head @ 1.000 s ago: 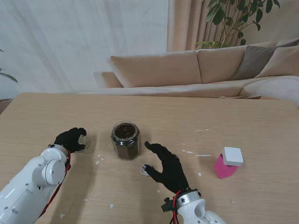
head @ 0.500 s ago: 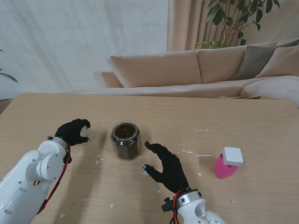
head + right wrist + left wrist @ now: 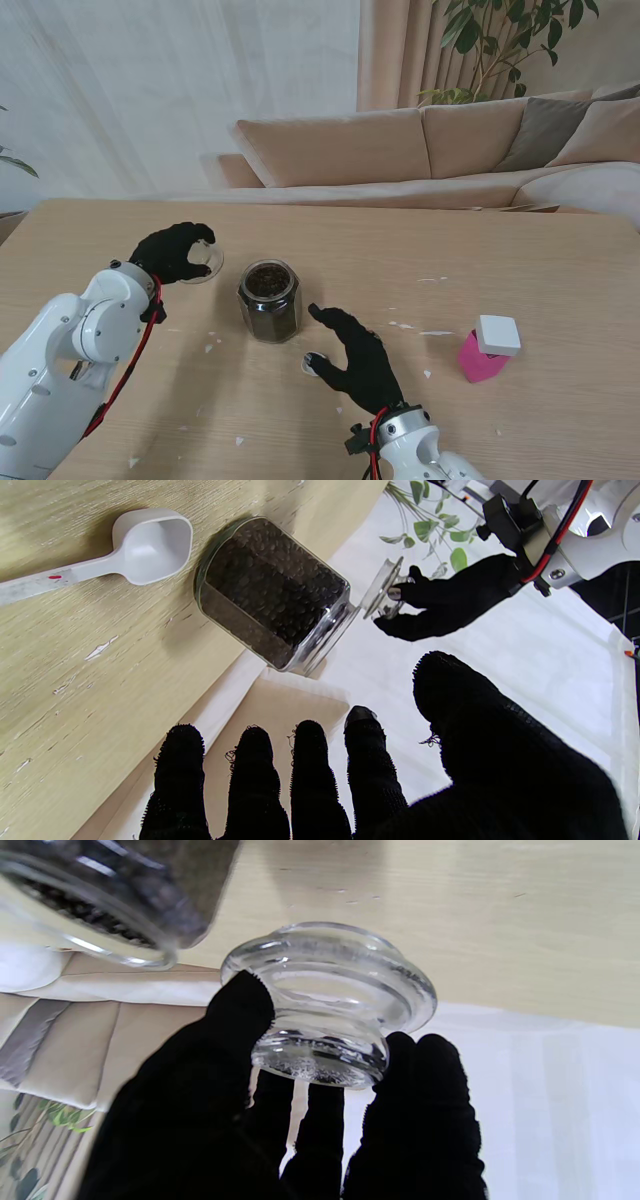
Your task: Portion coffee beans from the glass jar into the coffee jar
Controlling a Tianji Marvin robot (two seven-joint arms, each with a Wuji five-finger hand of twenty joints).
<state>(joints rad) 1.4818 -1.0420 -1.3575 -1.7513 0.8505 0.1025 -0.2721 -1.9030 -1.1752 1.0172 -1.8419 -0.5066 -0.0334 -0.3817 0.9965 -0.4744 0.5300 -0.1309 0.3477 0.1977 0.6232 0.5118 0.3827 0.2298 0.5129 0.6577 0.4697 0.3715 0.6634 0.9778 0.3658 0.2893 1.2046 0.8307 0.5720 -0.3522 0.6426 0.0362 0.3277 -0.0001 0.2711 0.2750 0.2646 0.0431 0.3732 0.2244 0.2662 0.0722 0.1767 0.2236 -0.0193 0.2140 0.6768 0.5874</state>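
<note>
I judge we are near the end: the glass jar [image 3: 269, 299] stands open and full of beans mid-worktop [image 3: 520, 270], and my left hand [image 3: 172, 252] pinches its glass lid [image 3: 203, 261] in the air beside it. My right hand [image 3: 352, 355] hovers spread, holding nothing. Only the right wrist view shows the white scoop [image 3: 145, 542] clearly; scooping is over.

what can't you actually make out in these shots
- White scoop: in the stand view the right robot hand covers most of it.
- Glass lid: the left robot hand hides part of its knob in the left wrist view.
- Pink container: contents unseen under its white cap.
</note>
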